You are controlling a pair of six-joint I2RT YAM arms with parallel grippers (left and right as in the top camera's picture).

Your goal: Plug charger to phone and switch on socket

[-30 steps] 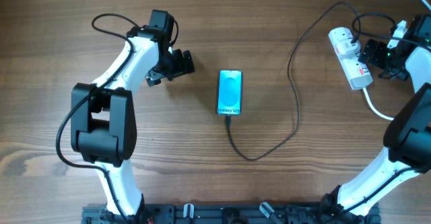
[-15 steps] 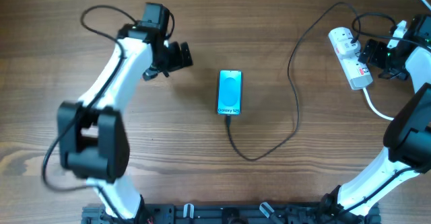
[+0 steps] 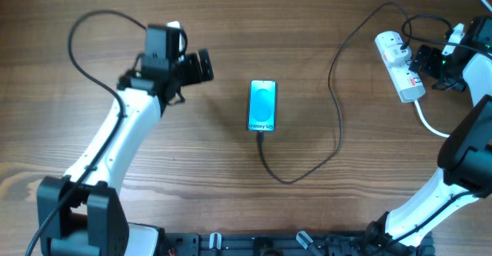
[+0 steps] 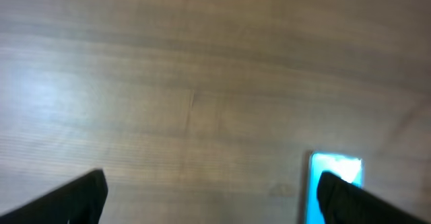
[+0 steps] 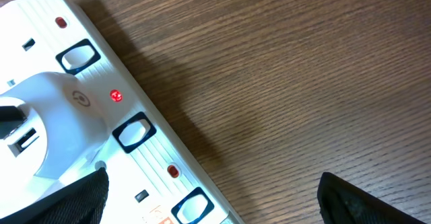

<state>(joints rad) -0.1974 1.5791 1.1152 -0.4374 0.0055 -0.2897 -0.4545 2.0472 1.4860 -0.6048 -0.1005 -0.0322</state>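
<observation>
Since the earlier frame your left arm has swung: its elbow now sits lower and further out to the left, and the left end effector (image 3: 206, 66) has shifted slightly up and away from the phone (image 3: 262, 105). Phone, cable and right arm have not moved. The left end effector is spread and empty over bare worktop (image 3: 231, 202), left of the phone and apart from it. The phone lies screen up at mid-worktop. The charger (image 3: 340, 133) meets its bottom edge, loops right and runs up to the white adapter (image 5: 60, 126) on the socket (image 3: 397, 71) at the far right. You cannot tell whether the tip is seated. The right end effector (image 3: 419, 66) is spread and empty just beside the socket, where a red light (image 5: 116, 95) shows beside the adapter.
</observation>
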